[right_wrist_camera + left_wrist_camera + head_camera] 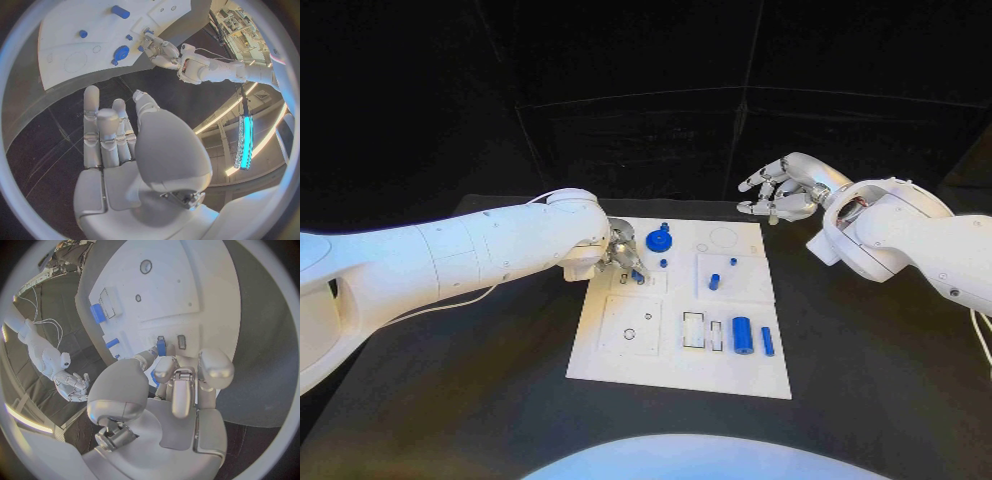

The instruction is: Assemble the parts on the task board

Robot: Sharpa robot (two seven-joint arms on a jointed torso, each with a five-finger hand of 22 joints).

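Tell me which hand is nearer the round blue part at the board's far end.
Left. The left hand is beside the round blue part; the right hand hovers off the task board's far corner.

The right hand (128, 150) is being held open above the black table (56, 125), near the task board (75, 45), where the left hand (161, 50) is being rested beside a blue disc-shaped part (120, 52).
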